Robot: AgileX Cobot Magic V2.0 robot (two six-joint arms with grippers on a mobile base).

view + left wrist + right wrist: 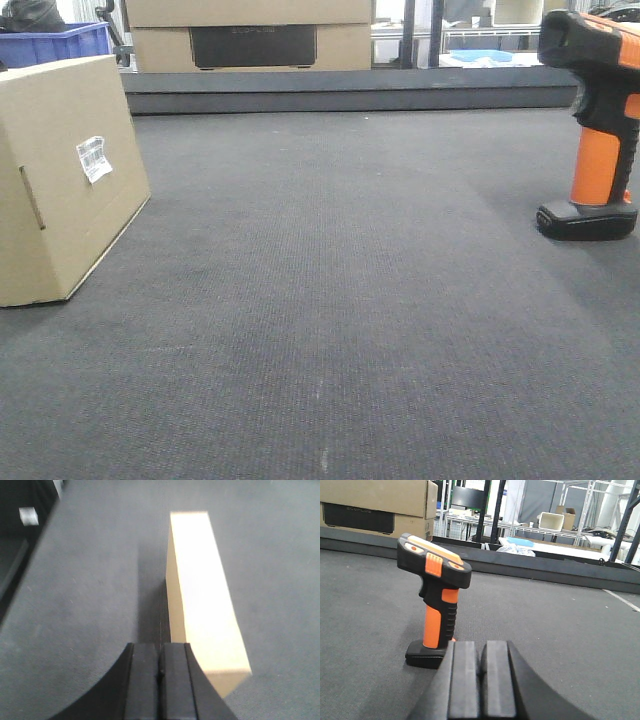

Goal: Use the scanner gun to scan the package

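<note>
In the left wrist view, the left gripper [160, 650] has its jaws pressed together with nothing between them. The lower edge cuts off all but its two black fingers [143, 680]. Just past them and slightly right, not touching, the package [205, 595] stands on a narrow side and runs away from the jaws. Its top face is washed out by glare and its near corner is blurred.

In the right wrist view, the right gripper [481, 652] is also closed and empty. The scanner gun [436, 600] stands upright on its foot just beyond and left of it, and the left finger hides the foot's near right corner.

In the front view, neither gripper shows. The left edge crops the package [65, 170], whose white label [94, 158] is too small to read. The right edge crops the scanner gun [598, 120], which stands well apart from the package on the gray mat [340, 300].
</note>
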